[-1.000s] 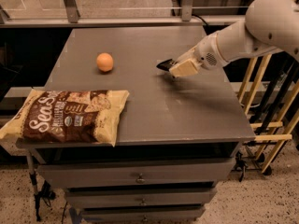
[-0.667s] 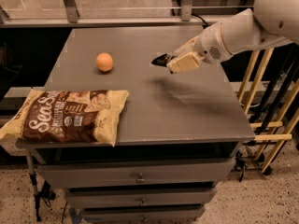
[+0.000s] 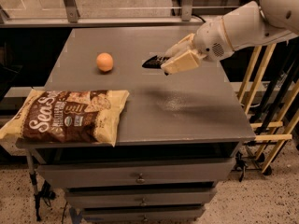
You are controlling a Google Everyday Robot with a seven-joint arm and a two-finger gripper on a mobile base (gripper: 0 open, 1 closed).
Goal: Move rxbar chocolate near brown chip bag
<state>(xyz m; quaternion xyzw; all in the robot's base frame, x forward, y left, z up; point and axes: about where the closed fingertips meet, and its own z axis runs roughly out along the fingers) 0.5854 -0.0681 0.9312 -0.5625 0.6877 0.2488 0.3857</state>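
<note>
The brown chip bag lies flat at the table's front left corner, hanging a little over the left edge. My gripper hangs above the middle of the table, right of centre, and is shut on the rxbar chocolate. The black bar sticks out to the left from between the cream fingers and is lifted off the surface. The bar is well to the right of and behind the bag.
An orange sits on the grey table between the gripper and the bag's far side. Drawers are below the tabletop. A wooden rack stands to the right of the table.
My gripper has risen off the table with the bar in it and moved left toward the table's middle. The bag and the orange have not moved.
</note>
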